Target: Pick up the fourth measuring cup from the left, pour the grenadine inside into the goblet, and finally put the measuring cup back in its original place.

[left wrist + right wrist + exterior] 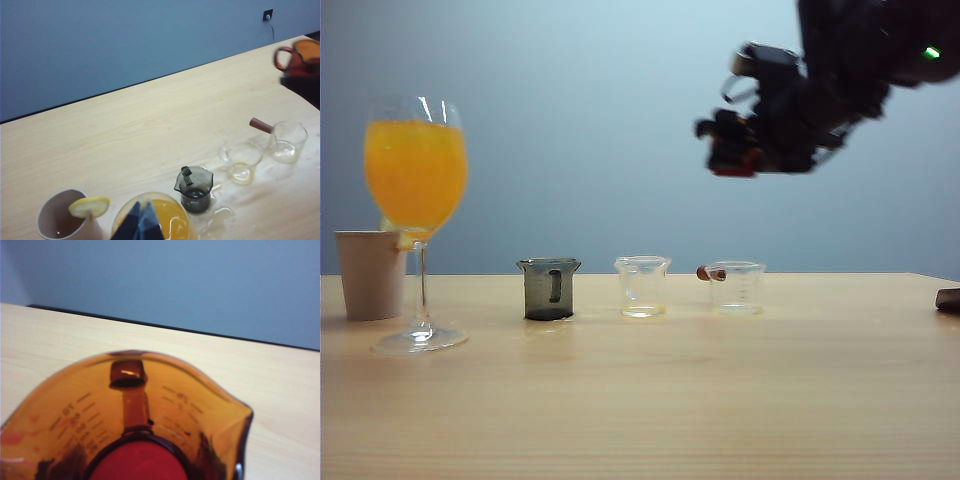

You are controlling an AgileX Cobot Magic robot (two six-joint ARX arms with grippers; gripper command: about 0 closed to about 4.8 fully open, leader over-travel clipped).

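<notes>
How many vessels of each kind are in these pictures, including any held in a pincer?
Measuring cups: 4, namely smoky grey, clear, clear with brown handle, and amber held aloft in the right pincer
Goblet: 1
Paper cup: 1
Total: 6
</notes>
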